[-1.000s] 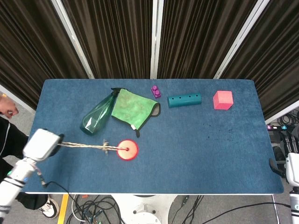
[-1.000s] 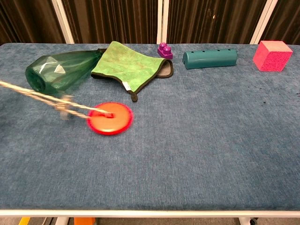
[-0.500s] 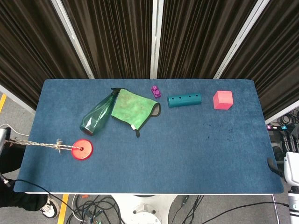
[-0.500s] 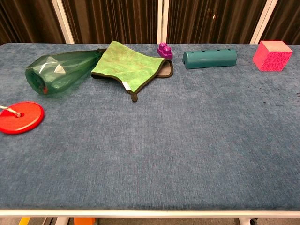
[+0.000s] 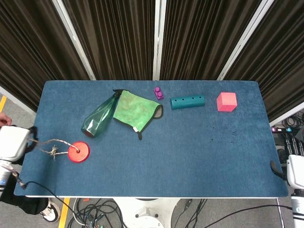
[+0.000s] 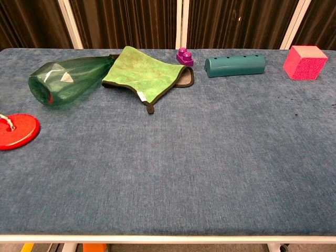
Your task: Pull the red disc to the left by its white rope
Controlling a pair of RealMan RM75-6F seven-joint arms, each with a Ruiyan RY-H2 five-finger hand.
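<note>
The red disc point(image 5: 79, 152) lies flat on the blue table point(image 5: 190, 152) close to its left edge, just below the green bottle's base. In the chest view the red disc point(image 6: 17, 131) sits at the far left border. The white rope point(image 5: 50, 142) runs slack from the disc's centre, past a knot, to my left hand point(image 5: 28, 141) beyond the table's left edge. The hand grips the rope's end, its fingers mostly hidden under the white wrist housing. My right hand point(image 5: 277, 167) hangs off the table's right front corner, away from everything; its fingers are too hidden to judge.
A green bottle point(image 5: 99, 118) lies on its side beside a green cloth point(image 5: 137, 110). Along the back stand a purple brick point(image 5: 158, 93), a teal cylinder point(image 5: 187, 101) and a pink cube point(image 5: 226, 101). Cables hang below the front edge.
The disc has slid far to the left, from the middle-left of the table to near its left edge. The rope was taut and is now slack. My left hand has come back toward the table.
</note>
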